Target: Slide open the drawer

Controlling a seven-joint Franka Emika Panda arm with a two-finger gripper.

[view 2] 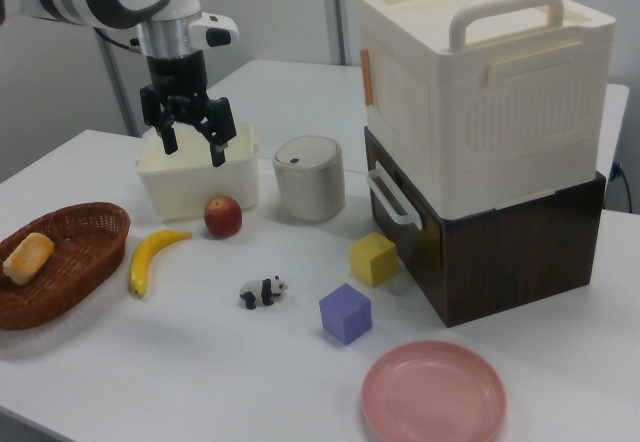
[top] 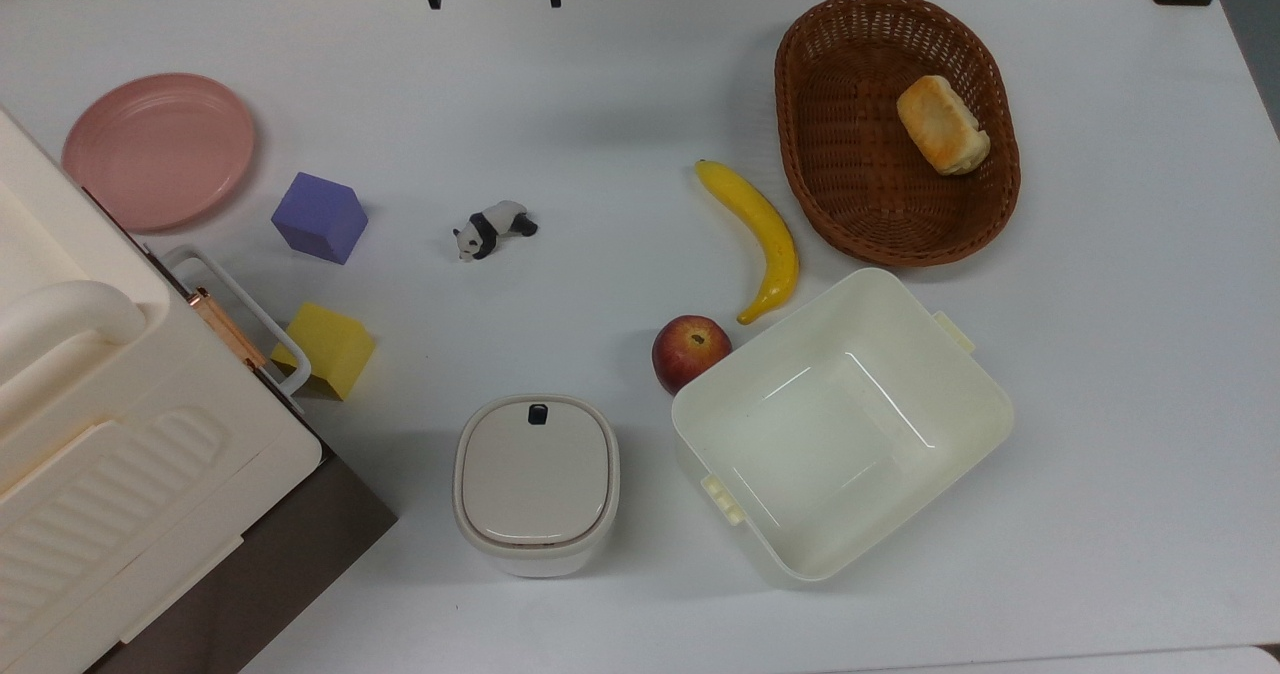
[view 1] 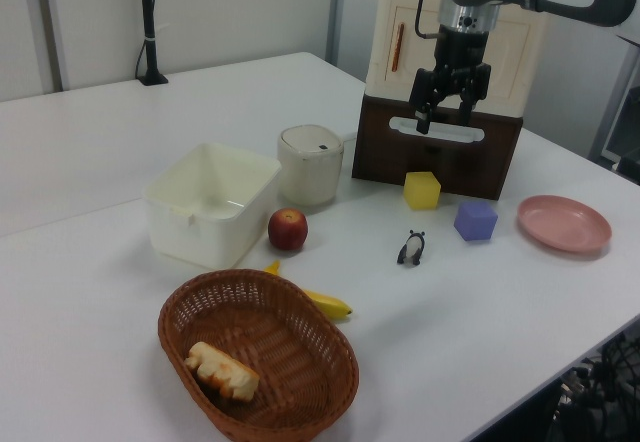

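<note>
Your pincer [view 2: 190,134] hangs open, well above the surface. The drawer [view 2: 400,224] sits shut beneath the cream cabinet [view 2: 480,92]. Risk: the yellow cube [view 2: 373,259] just before its handle [view 2: 392,198] blocks travel.

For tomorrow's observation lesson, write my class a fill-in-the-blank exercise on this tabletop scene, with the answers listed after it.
1. The bread roll lies inside the ______.
2. The drawer has a white loop ______ on its dark front.
3. The block nearest that front is the ______ cube; the purple cube sits farther out.
4. The gripper hangs in the air with its fingers ______.

Missing words: wicker basket; handle; yellow; open
</note>
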